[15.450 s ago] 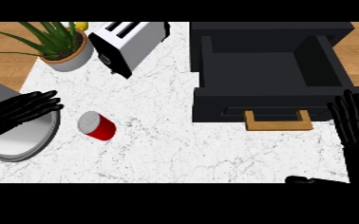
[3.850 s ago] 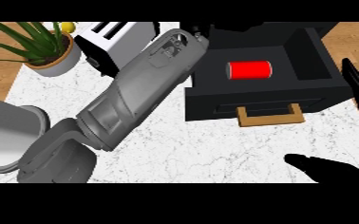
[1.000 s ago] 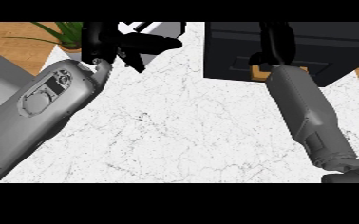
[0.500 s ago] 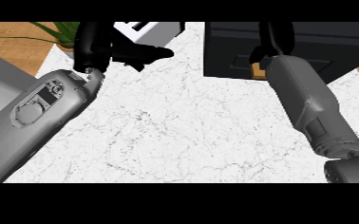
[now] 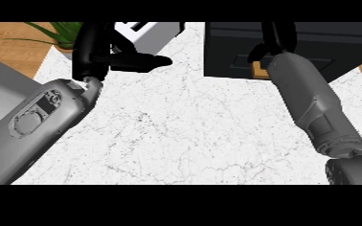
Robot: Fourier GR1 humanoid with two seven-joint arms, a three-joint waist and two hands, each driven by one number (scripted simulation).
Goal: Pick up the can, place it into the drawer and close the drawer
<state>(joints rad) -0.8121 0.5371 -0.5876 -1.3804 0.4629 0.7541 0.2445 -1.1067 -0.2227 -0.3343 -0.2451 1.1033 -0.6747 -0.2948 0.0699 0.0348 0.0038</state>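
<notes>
Mostly it's white marbled surface [image 5: 191, 124], filling the view's middle and bottom, w/ a strip of brown wood [image 5: 21, 48] at upper left.

2 grey forearms come next. The left forearm [image 5: 42, 119] comes in from the lower left corner, angled up and right. The right forearm [image 5: 311, 100] comes in from the lower right, running up toward the top.

1 black drawer unit [image 5: 325, 43] sits at upper right on the surface. The drawer front looks about level w/ the unit's face, but it's dark on dark, so can't say exactly.

1 white toaster [image 5: 157, 31] is at top centre, part hidden behind the left robot hand. 1 green plant [image 5: 60, 31] is at top left, near the wood.

2 robot hands:
- The left robot hand [image 5: 96, 52] is above the surface by the toaster. It's spread, thumb stuck out to the right, and holds nothing.
- The right robot hand [image 5: 276, 38] is up against the drawer front. It's black on black, so can't tell its state.

1 tan handle [image 5: 257, 71] shows just left of the right wrist, part covered by it.

Can: not in sight from this view, and neither robot hand has it.
</notes>
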